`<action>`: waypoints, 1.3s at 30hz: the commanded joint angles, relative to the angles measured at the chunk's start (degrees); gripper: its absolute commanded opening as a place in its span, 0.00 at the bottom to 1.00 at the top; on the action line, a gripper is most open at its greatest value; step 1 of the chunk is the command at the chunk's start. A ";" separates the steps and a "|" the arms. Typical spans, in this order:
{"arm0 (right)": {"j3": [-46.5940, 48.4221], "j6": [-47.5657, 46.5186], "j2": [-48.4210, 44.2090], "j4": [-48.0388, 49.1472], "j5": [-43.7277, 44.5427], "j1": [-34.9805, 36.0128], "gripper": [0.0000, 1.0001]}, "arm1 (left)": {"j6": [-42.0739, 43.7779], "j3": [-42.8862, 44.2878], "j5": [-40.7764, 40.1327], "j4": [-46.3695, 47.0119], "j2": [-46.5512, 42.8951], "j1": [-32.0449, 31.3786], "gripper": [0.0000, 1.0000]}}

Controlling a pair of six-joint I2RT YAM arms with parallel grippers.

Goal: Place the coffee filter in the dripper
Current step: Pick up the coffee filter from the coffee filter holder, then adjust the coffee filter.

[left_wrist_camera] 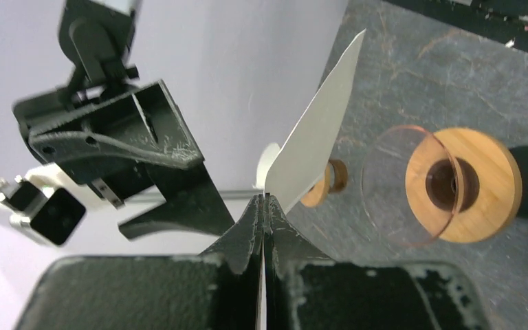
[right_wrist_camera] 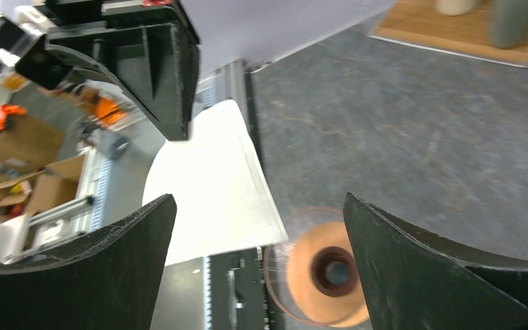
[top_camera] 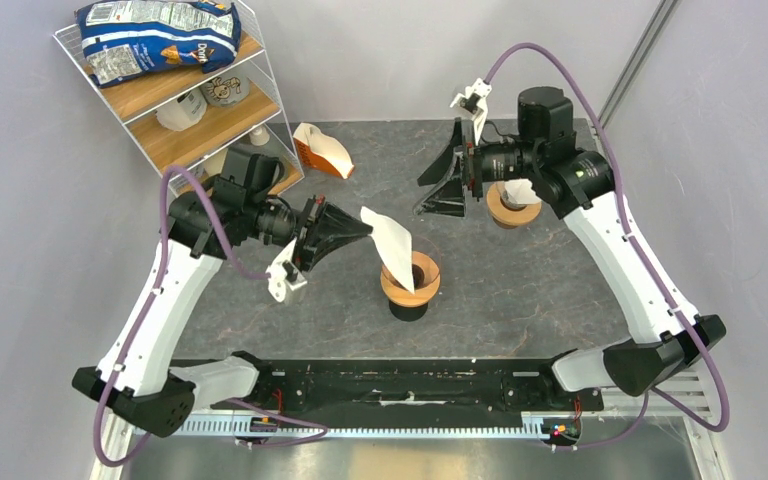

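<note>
Your left tool (left_wrist_camera: 264, 200): clenched on coffee filter (top_camera: 392, 245) (tilted, near dripper (top_camera: 427, 273)); your right tool (top_camera: 441, 182): spread wide, empty

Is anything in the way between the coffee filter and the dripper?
Nothing visible. The coffee filter, pinched in the left end effector, hangs over the open dripper; the right end effector is off to the side.

Quick count: two paper filters (top_camera: 392, 243), one glass dripper (top_camera: 410, 287), one spare wooden ring (top_camera: 513, 213), one filter packet (top_camera: 322, 152), one chip bag (top_camera: 157, 35), one shelf (top_camera: 175, 140).
</note>
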 commanded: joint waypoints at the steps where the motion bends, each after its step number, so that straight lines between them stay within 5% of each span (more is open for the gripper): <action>1: -1.85 4.23 -1.50 3.74 -8.30 1.96 0.99 | 35.65 -1.14 5.72 4.02 -2.39 -3.06 0.02; 16: -8.43 2.64 -2.04 -0.49 -13.99 8.27 0.99 | 35.57 -2.10 5.56 8.34 -2.29 -7.47 0.02; 19: -7.37 2.75 -0.58 -0.31 -15.72 8.44 0.91 | 35.57 -2.31 4.84 8.49 -2.39 -7.49 0.02; 22: -7.17 1.34 -0.73 -0.39 -15.68 9.22 0.74 | 35.49 -3.07 3.31 9.57 -2.36 -7.47 0.02; 26: -7.68 -0.14 -1.91 -0.89 -14.05 10.37 0.37 | 33.55 -3.89 0.62 9.92 -3.26 -7.49 0.02; 28: -7.53 -0.60 -2.26 -1.35 -13.00 10.46 0.11 | 31.77 -4.90 -1.39 10.19 -4.31 -7.47 0.03; 29: -7.43 -0.67 -2.40 -1.36 -12.23 10.44 0.03 | 30.49 -5.82 -2.53 10.94 -5.15 -7.49 0.13; 32: -6.28 -1.26 -3.19 -1.31 -9.52 10.43 0.00 | 22.65 -9.57 -5.99 17.71 -8.15 -7.51 0.55; 33: -5.83 -1.84 -3.63 -1.41 -7.79 10.30 0.00 | 18.75 -11.06 -8.07 21.18 -9.57 -7.54 0.81; 39: -6.55 -9.10 -8.66 -2.05 4.46 8.58 0.00 | -12.78 -15.79 -29.75 33.87 -17.32 -7.45 0.89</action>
